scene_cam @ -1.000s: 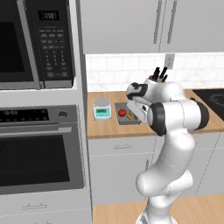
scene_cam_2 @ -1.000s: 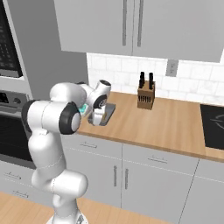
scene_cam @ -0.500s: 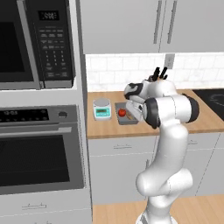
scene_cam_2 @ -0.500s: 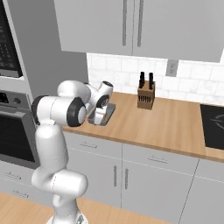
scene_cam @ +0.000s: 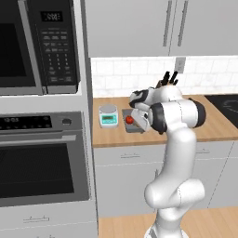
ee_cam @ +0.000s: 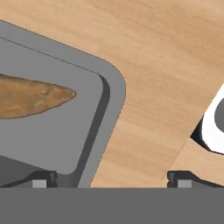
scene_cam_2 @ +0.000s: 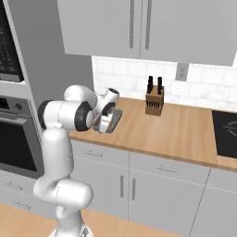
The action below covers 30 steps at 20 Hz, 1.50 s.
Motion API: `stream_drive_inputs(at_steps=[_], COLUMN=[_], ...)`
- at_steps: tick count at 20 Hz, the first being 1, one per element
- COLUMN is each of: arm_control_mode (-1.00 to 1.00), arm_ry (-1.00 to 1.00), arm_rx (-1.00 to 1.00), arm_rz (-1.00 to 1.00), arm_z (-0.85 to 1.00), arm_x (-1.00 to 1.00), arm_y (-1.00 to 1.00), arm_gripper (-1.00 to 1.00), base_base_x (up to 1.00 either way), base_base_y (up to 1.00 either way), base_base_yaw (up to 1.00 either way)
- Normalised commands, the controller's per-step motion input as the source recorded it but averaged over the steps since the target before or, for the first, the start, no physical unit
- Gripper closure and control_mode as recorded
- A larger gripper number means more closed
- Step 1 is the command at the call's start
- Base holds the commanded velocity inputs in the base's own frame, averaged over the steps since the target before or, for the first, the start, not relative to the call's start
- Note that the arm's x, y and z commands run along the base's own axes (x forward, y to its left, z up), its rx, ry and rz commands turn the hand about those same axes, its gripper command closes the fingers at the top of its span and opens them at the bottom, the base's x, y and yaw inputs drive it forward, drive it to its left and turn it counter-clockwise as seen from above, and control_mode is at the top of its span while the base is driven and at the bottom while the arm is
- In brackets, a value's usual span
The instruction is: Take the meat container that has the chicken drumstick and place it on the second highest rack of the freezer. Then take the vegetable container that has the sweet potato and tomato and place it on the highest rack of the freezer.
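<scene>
The vegetable container [scene_cam: 133, 126] is a grey tray on the counter, with a red tomato [scene_cam: 129, 120] in it. In the hand view its rounded corner rim [ee_cam: 112, 98] runs up between my fingertips, and the brown sweet potato [ee_cam: 30, 97] lies inside at the left. My gripper [ee_cam: 112, 178] is open and points down at that corner, one fingertip [ee_cam: 41, 177] over the tray and the other over bare counter. The base views show the gripper [scene_cam: 139, 122] low over the tray [scene_cam_2: 114, 118]. The meat container and the freezer are out of view.
A small kitchen scale [scene_cam: 108, 115] stands just left of the tray. A knife block [scene_cam_2: 154, 98] stands at the back wall, and a cooktop [scene_cam_2: 226, 139] lies at the right. A wall oven [scene_cam: 42, 158] and microwave [scene_cam: 37, 44] stand to the left. A white-edged object [ee_cam: 215, 124] lies close beside the right fingertip.
The arm has folded in closer to the counter and the hand has dropped slightly toward the tray. The jaws have stayed wide open.
</scene>
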Motion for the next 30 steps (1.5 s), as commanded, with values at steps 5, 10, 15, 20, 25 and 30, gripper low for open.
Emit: stream_drive_inputs(at_steps=[5, 10, 15, 20, 25, 30], arm_control_mode=[-1.0, -1.0, -1.0, -1.0, -1.0, -1.0], arm_ry=[0.0, 0.0, 0.0, 0.0, 0.0, 0.0], arm_rx=[0.0, 0.0, 0.0, 0.0, 0.01, -0.04], arm_rz=[-0.1, -0.12, -0.06, 0.0, -0.05, -0.02], arm_z=[-0.17, -0.15, -0.24, -0.77, -0.85, -0.34], arm_x=[0.28, 0.38, 0.34, -0.04, -0.24, -0.23], arm_y=[0.0, 0.0, 0.04, 0.46, 0.24, -0.05], arm_gripper=[-1.0, -1.0, -1.0, 1.0, 1.0, 1.0], base_base_x=[0.0, 0.0, 0.0, 0.0, 0.0, 0.0], base_base_y=[0.0, 0.0, 0.0, 0.0, 0.0, 0.0], base_base_yaw=[0.0, 0.0, 0.0, 0.0, 0.0, 0.0])
